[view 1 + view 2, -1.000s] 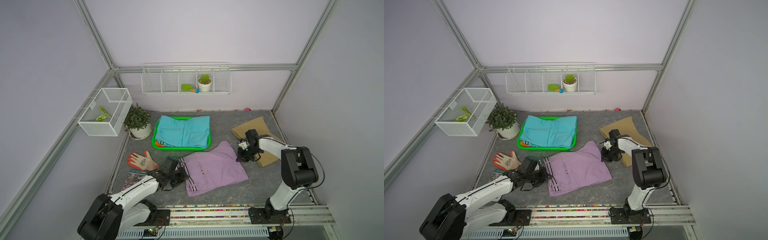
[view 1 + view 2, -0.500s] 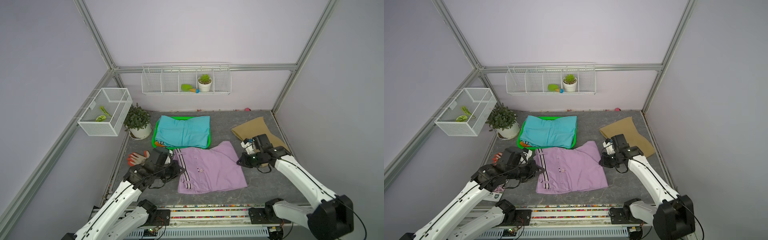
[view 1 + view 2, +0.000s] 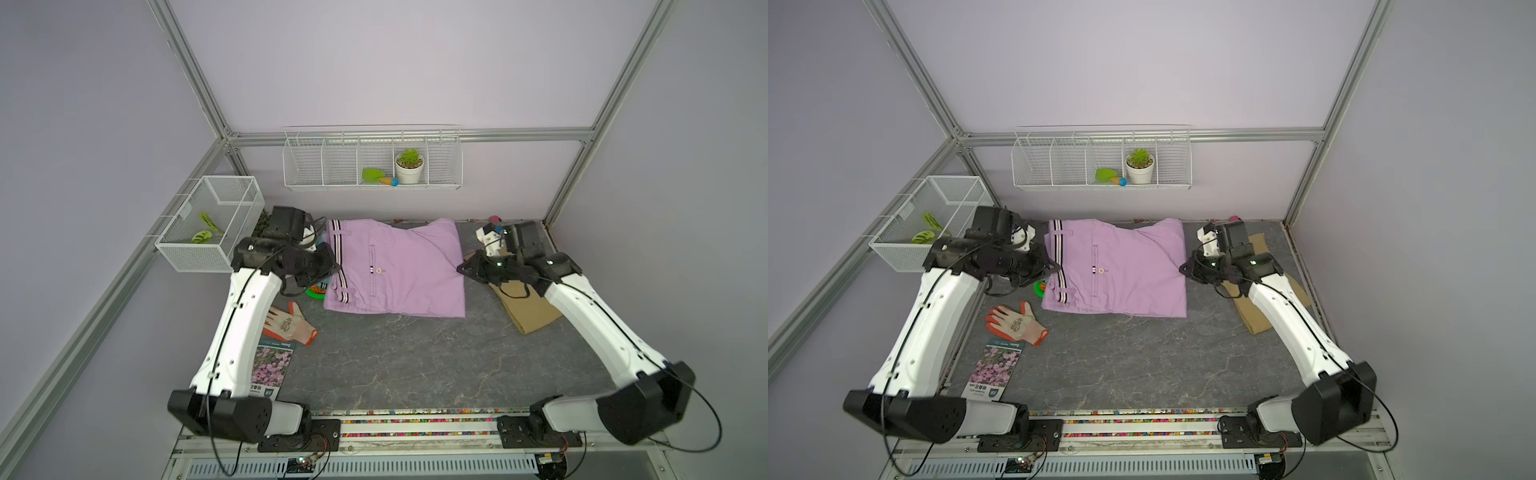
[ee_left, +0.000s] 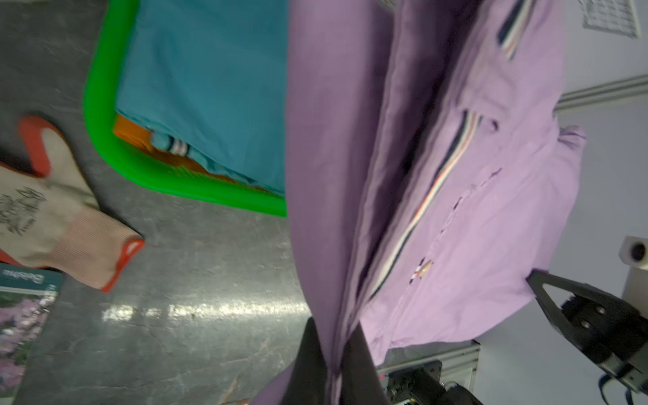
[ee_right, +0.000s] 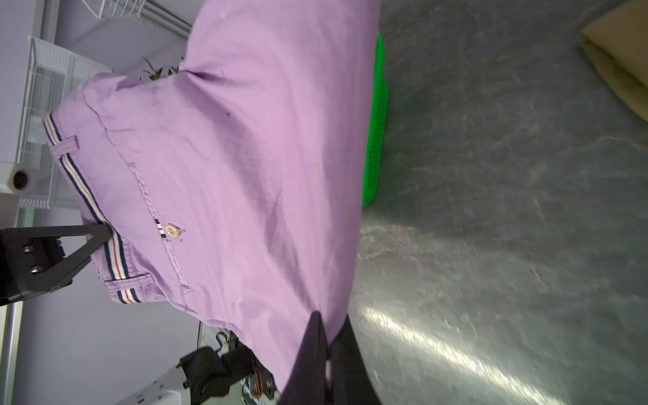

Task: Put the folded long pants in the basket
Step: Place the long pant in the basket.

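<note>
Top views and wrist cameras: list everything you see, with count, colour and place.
lilac pants: one, lilac, held up over the basket
teal pants: one, teal, in the basket, on top
orange pants: one, orange, in the basket, under the teal pants
tan pants: one, tan, table, right side
basket: one, green, back of the table
glove: one, white and orange, table, by the left arm
seed packet: one, pink flowers, table, front left
wire box: one, white, left wall
wire rack: one, white, back wall
succulent: one, green in a white pot, in the rack
trowel: one, green, in the rack beside the succulent
left gripper: one, black, shut on the lilac pants' waistband
right gripper: one, black, shut on their opposite edge
</note>
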